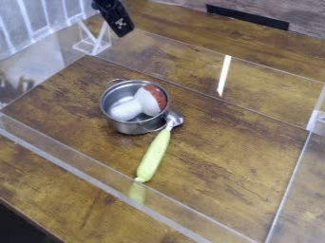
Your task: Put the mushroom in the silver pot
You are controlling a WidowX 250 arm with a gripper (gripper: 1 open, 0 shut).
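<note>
The silver pot [117,97] stands left of the middle of the wooden table, its stubby handle pointing toward the lower right. The mushroom [137,103] lies inside it on its side, white stem to the left and red-brown cap to the right. My gripper [117,21] hangs high at the top left, well away from the pot, dark and small in the picture. Its jaws are shut with nothing between them.
A spoon with a long yellow-green handle lies just below the pot's handle. Clear plastic walls [76,157] fence the work area. A white rack [91,38] stands at the top left under the gripper.
</note>
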